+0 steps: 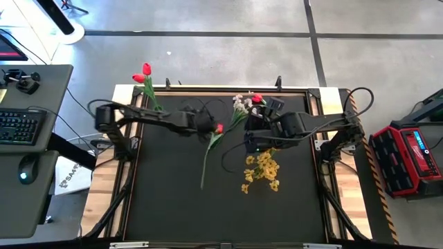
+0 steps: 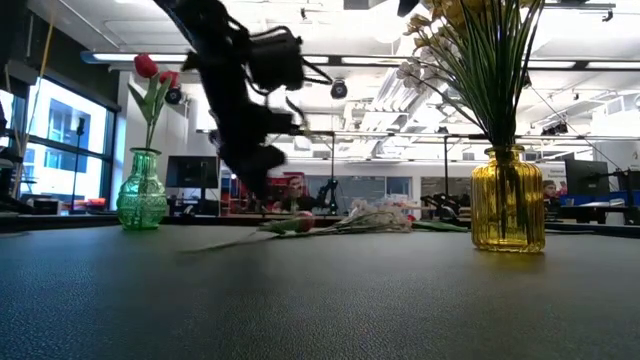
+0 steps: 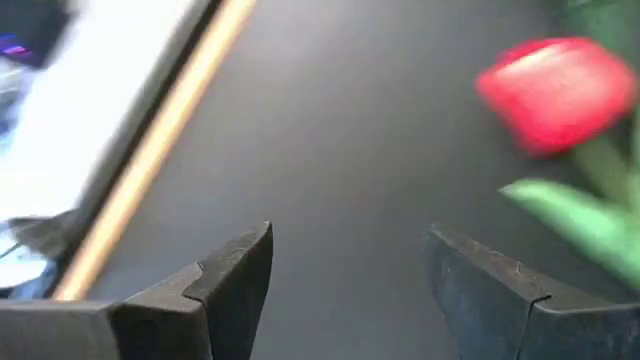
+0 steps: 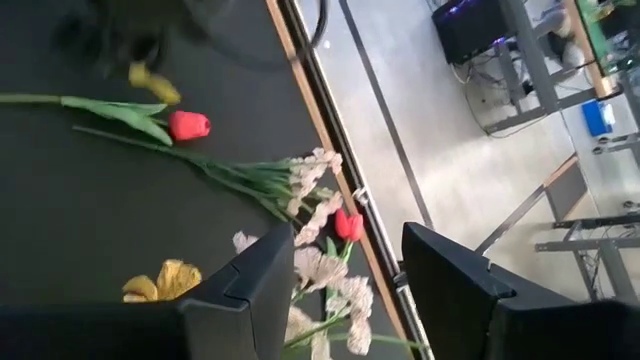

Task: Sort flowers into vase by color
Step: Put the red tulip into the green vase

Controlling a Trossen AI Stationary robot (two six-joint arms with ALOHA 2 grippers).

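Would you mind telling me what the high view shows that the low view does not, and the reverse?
Only the high view shows both arms, with the left gripper open beside the loose red tulip. Only the low view shows the vases' sides: a green vase with tulips and a yellow vase. Both show that tulip and the whitish sprays lying on the table.

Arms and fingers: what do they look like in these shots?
Both arms are dark, jointed links with loose black cables looping alongside. The left gripper has two flat, wedge-shaped dark grey fingers with angular stepped edges; the right gripper has matching dark fingers. No markings are visible.
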